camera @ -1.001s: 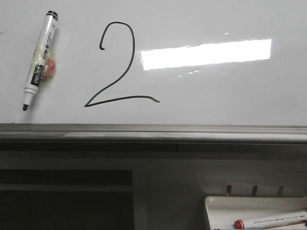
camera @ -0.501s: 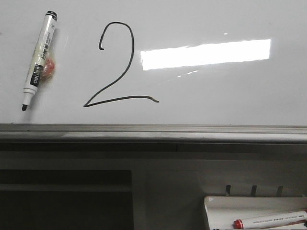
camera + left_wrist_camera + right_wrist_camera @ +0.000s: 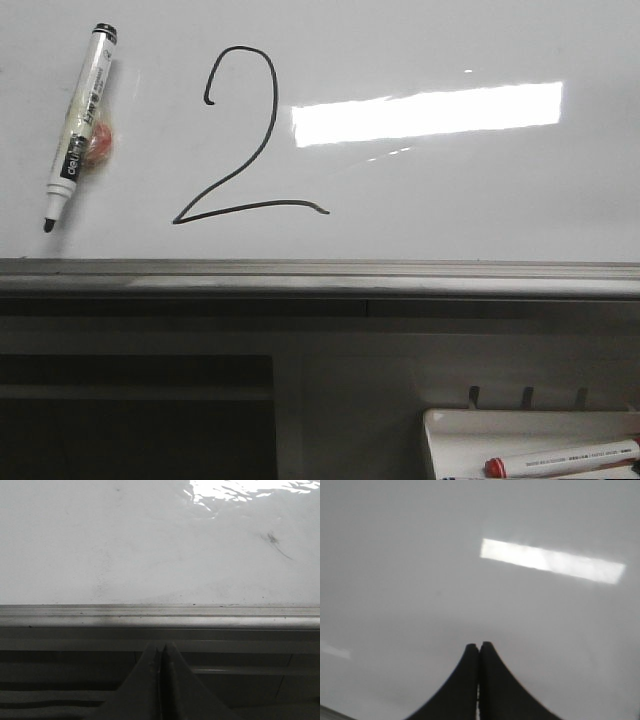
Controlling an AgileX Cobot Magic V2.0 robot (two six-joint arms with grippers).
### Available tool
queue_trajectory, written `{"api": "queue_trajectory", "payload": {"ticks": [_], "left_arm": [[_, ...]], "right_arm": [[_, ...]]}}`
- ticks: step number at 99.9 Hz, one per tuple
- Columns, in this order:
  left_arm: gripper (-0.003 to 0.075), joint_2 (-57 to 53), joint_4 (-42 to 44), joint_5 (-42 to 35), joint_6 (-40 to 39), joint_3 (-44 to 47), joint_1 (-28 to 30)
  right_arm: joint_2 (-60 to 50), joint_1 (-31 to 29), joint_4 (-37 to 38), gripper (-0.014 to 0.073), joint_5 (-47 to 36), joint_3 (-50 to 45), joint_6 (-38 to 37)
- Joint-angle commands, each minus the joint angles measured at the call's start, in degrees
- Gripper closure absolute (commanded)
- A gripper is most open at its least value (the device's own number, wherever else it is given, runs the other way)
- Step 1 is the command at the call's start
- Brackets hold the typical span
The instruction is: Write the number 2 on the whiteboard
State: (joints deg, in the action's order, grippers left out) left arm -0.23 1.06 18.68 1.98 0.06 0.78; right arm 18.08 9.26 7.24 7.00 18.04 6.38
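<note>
Completed number 2 point(image 3: 243, 135) is shown on the whiteboard point(image 3: 450, 190); left gripper point(image 3: 161, 652) and right gripper point(image 3: 479, 650) are closed, empty; only retreat is judged outstanding.

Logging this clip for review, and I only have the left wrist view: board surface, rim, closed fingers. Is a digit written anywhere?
Observer: Yes. The front view shows the number 2 drawn in black on the whiteboard.
Operator: Where's the marker?
Observer: A black marker, uncapped, lies on the board left of the digit, held by neither arm.
Operator: And the right gripper?
Observer: The right gripper is shut and empty over bare board.
</note>
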Motion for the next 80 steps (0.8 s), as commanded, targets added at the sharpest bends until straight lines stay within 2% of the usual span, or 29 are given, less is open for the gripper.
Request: {"api": "queue_trajectory", "payload": {"ticks": [1, 17, 26, 39, 43, 60, 72, 80], "left_arm": [[0.0741, -1.5, -0.5, -3.9, -0.6, 0.7, 0.2], [0.0741, -1.5, -0.5, -4.0, -0.6, 0.7, 0.2], [0.0741, -1.5, -0.5, -4.0, -0.6, 0.7, 0.2], [0.0741, -1.5, -0.5, -4.0, -0.6, 0.7, 0.2], [0.0741, -1.5, -0.5, -4.0, -0.6, 0.7, 0.2], [0.0741, -1.5, -0.5, -4.0, -0.6, 0.7, 0.2], [0.0741, -1.5, -0.5, -4.0, -0.6, 0.7, 0.2], [0.0741, -1.5, -0.5, -4.0, -0.6, 0.7, 0.2]], "right_arm": [[-0.5, -5.2, 0.8, 0.0657, -5.8, -0.6, -0.3], [-6.0, -11.9, -4.0, 0.0657, -11.9, -8.8, -0.5], [-10.4, -12.6, -4.0, 0.0657, -14.9, -14.1, -0.5], [-16.6, -12.6, -4.1, 0.0657, -15.2, -20.4, -2.4], [-18.7, -12.6, -4.6, 0.0657, -9.9, -20.2, -2.7], [-19.8, -12.6, -5.8, 0.0657, 0.1, -20.3, -2.7], [-19.8, -12.6, -7.2, 0.0657, 11.5, -20.2, -2.7], [-19.8, -12.6, -7.2, 0.0657, 10.7, -20.2, -2.7]]}}
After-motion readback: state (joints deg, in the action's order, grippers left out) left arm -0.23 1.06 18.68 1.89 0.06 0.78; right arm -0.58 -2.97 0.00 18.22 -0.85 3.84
